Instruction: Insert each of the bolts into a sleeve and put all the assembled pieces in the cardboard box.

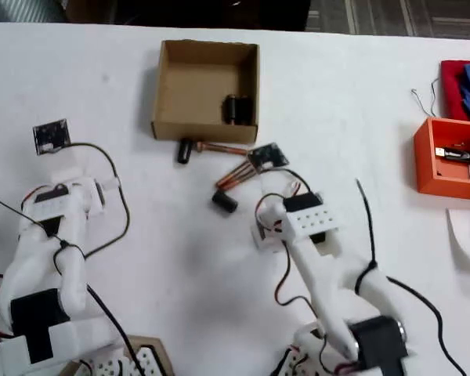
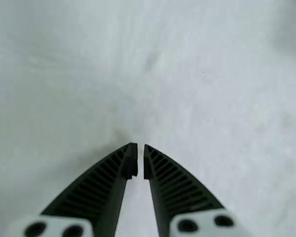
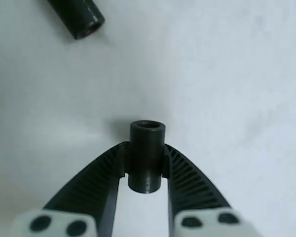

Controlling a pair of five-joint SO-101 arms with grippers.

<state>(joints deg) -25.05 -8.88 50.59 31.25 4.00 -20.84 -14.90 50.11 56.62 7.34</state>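
Between the fingers of the right gripper (image 3: 145,154), a black sleeve (image 3: 148,136) pinched, left gripper (image 2: 137,155) pressed nearly together above white table (image 2: 212,74), loose sleeve (image 1: 224,201) seen at 6 o'clock of the cardboard box (image 1: 166,86).

I count one cardboard box (image 1: 189,82) and place the rest from it. Inside it lie two dark pieces (image 1: 235,110). Just in front of it lie three copper bolts: a single bolt (image 1: 219,148) along its front wall with one black sleeve (image 1: 184,150) at its end, and a pair (image 1: 235,176) slightly farther out. Past those rests one loose sleeve (image 1: 225,201), and one held sleeve (image 3: 147,155) sits pinched in my right claw (image 3: 144,159). Well off to the box's side stands one orange box (image 1: 435,176).
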